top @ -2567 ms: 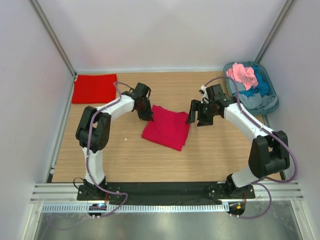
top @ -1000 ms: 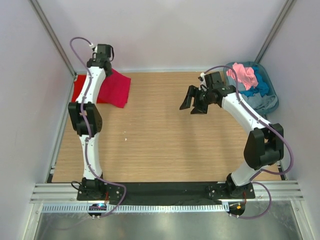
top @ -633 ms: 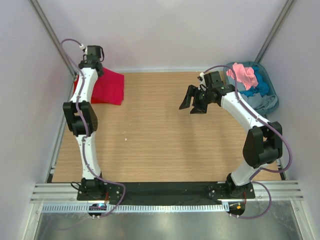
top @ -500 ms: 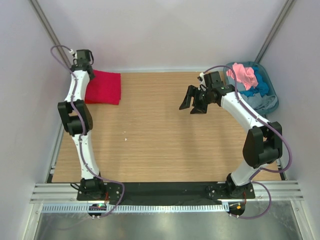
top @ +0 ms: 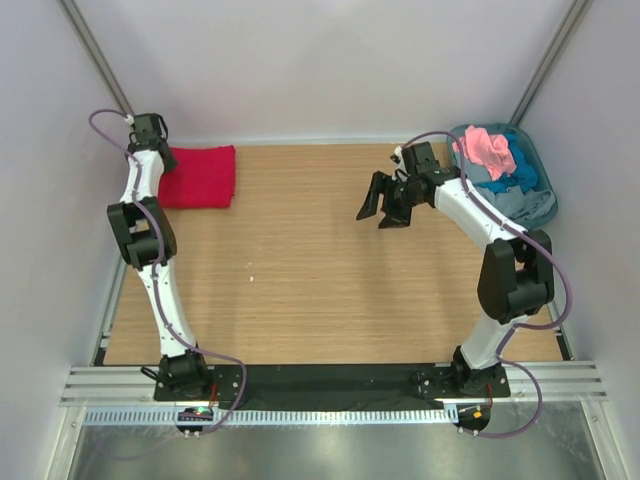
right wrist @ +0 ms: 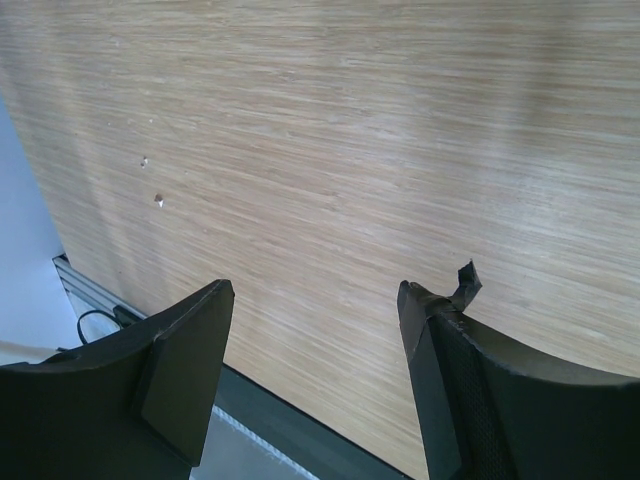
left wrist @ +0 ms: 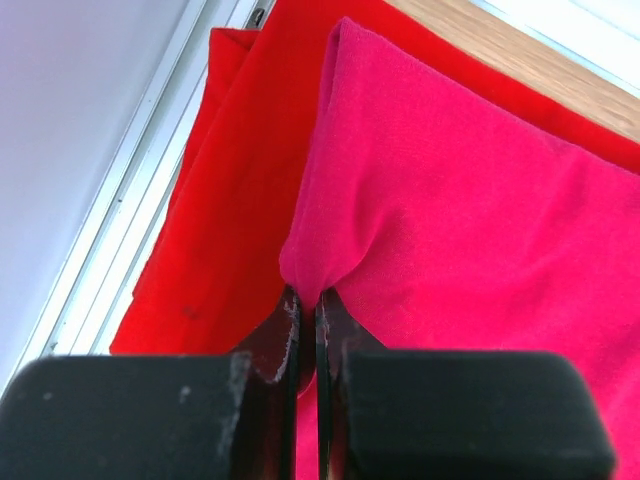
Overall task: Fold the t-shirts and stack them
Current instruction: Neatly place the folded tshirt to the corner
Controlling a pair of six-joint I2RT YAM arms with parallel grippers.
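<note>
A folded crimson t-shirt (top: 201,176) lies in the table's far left corner, on top of a scarlet t-shirt (left wrist: 235,190) whose edge shows along the left rail. My left gripper (left wrist: 307,300) is shut on a pinched edge of the crimson t-shirt (left wrist: 470,210), and it sits at the shirt's left end (top: 160,158). My right gripper (top: 380,206) hangs open over bare wood right of centre, with nothing between its fingers (right wrist: 315,290). Pink (top: 485,148), blue (top: 521,168) and grey (top: 512,205) t-shirts lie crumpled in the tub.
A grey-blue oval tub (top: 549,203) stands at the far right corner. White walls and metal rails (top: 105,70) close in the table on three sides. A black strip (right wrist: 300,425) marks the near edge below the right gripper.
My left gripper has carried the crimson t-shirt from the table's middle to the far left corner and lowered it flat over the scarlet one. The right gripper has barely shifted.
</note>
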